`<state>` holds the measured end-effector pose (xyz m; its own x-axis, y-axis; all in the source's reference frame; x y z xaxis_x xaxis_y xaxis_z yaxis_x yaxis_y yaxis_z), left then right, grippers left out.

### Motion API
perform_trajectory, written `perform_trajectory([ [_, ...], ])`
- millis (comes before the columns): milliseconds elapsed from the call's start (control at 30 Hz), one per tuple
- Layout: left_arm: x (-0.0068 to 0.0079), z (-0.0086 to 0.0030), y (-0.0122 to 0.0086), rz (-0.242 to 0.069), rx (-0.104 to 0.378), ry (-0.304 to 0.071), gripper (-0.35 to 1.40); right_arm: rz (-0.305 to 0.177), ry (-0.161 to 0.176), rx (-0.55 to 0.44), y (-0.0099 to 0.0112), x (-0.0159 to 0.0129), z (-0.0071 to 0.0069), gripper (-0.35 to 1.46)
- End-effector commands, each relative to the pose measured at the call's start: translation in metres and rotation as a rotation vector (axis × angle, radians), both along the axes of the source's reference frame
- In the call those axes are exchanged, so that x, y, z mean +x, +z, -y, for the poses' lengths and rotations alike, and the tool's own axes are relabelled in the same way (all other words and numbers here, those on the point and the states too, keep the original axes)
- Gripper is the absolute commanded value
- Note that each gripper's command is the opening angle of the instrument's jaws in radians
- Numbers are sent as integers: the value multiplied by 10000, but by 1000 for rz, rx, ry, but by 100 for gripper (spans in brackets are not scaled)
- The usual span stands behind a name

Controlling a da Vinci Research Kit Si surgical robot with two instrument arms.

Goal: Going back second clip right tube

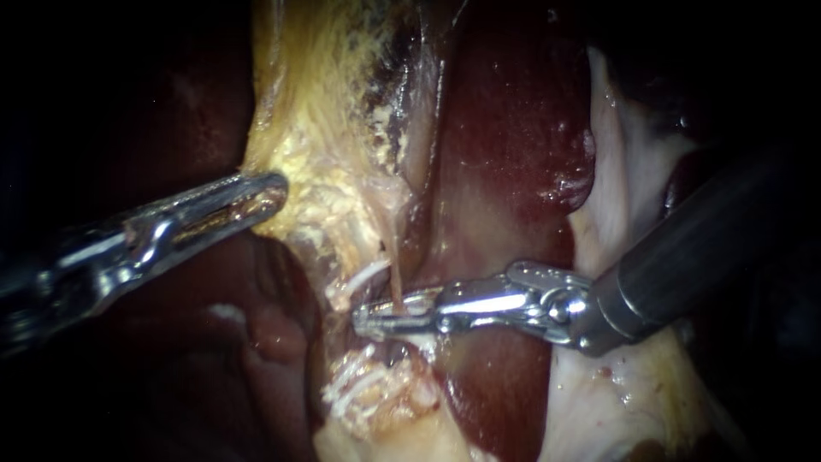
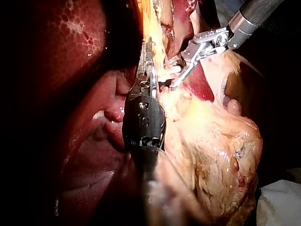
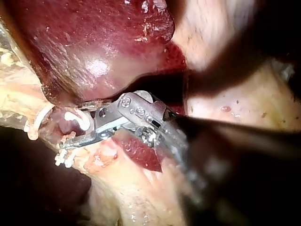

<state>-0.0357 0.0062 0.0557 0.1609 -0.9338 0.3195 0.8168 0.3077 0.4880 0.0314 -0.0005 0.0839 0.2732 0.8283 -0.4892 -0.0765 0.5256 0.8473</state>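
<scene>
One tool [image 1: 363, 321], entering right, lies level astride tube [image 1: 397, 287].

Dark red liver [image 1: 513, 128] — yellow fatty tissue [image 1: 316, 154] alongside it

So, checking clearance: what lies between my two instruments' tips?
Endoscope view: yellowish fatty tissue and a white clip lie between the left instrument and the right instrument; not bare.

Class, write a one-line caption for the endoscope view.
Right instrument, jaws open around a thin tube beside a white clip; liver behind.
</scene>
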Motion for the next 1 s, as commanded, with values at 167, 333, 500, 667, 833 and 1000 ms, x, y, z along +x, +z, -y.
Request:
perform_trajectory([
  [167, 0, 1, 0, -1, 0, -2, -35, -1, 4, -18, 8, -13, -7, 60],
  [333, 0, 1, 0, -2, 0, -3, -35, -2, 3, -24, 11, -18, -8, 60],
  [500, 0, 1, 1, -2, 0, -4, -35, -3, 2, -28, -2, -13, -3, 60],
  [667, 0, 1, 2, -3, -1, -5, -35, -4, 0, -35, 0, -14, -1, 60],
  [833, 0, 1, 2, -4, -1, -6, -35, -10, -8, -61, -6, -13, 1, 60],
  [1000, 0, 2, 2, -4, -1, -6, -35, -25, -25, -128, -2, -39, -14, 60],
])
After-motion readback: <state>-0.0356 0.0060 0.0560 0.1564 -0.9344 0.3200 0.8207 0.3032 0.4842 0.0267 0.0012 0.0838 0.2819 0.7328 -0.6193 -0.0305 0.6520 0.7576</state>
